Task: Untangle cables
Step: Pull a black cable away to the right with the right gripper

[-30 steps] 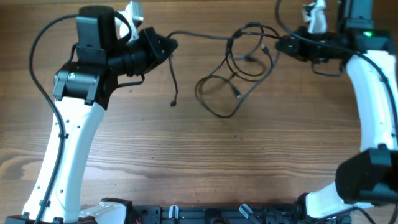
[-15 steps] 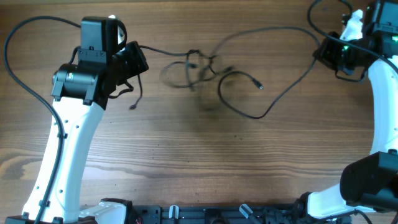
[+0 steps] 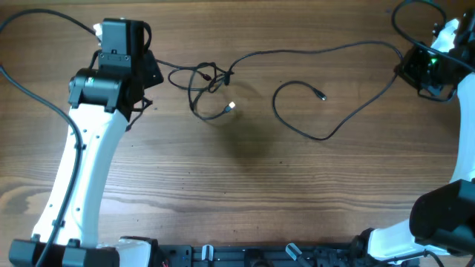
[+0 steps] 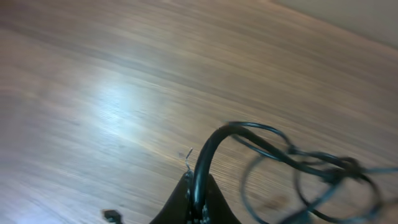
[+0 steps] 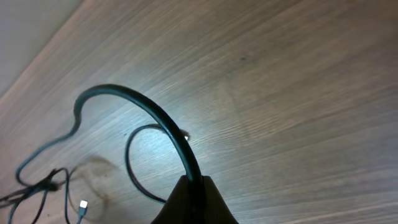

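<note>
Wrist views: left fingers point(image 4: 181, 206), right fingers point(image 5: 214, 210) each pinch cables point(image 3: 312, 50); overhead shows knot point(image 3: 211, 75) near left.

How the cables point(image 3: 213, 74) cross in their knot is too small to tell (blurred at left wrist).

Bright even light, glare patches in wrist views, motion blur

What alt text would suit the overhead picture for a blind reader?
Thin black cables stretch across a wooden table, held by two robot grippers: a knot near the left gripper, one long cord reaching the right gripper.
</note>
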`<state>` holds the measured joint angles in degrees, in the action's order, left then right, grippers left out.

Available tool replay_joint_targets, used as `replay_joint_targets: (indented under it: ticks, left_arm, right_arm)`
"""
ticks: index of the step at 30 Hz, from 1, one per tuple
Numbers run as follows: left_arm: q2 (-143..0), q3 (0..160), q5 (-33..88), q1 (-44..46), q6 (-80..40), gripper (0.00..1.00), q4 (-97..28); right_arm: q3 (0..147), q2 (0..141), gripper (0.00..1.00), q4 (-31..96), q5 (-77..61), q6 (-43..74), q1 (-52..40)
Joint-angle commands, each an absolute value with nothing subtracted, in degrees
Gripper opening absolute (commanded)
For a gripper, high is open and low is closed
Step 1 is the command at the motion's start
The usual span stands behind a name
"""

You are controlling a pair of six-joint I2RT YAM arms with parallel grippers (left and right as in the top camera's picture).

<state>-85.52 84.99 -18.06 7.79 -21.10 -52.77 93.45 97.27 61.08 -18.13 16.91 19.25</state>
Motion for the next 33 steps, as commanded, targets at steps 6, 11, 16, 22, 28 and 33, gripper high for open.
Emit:
replay_joint_targets:
  ticks: [6,11,16,22,28,33]
  left_arm:
    - [-87.0,85.49,-23.62,-0.93,-25.06,0.04,-54.52]
    - [-87.39,85.49,-14.39,-1.65,-24.73,0.04,-53.84]
    - [-87.39,85.49,-0.16,-1.61,-24.23,0.04,-52.9]
    - [-87.39,85.49,17.47,-1.61,-24.27,0.04,-50.96]
    - [-87.39,85.49,21.21,1.21,-24.45,0.04,-50.57]
    - [-87.39,85.49,21.19,6.24,-24.45,0.04,-47.75]
  right_arm:
    - [93.25,96.9,0.04,63.2,-18.74,16.67,29.02]
    - [93.25,96.95,0.04,64.03,-20.53,14.72,29.06]
    - [93.43,96.95,0.04,63.53,-31.14,4.43,25.47]
    - [97.65,96.92,0.04,63.48,-28.88,5.72,18.5]
    - [115.87,97.1,0.04,63.64,-28.1,13.17,15.57]
    - [130.32,98.24,0.04,64.73,-21.63,15.22,15.59]
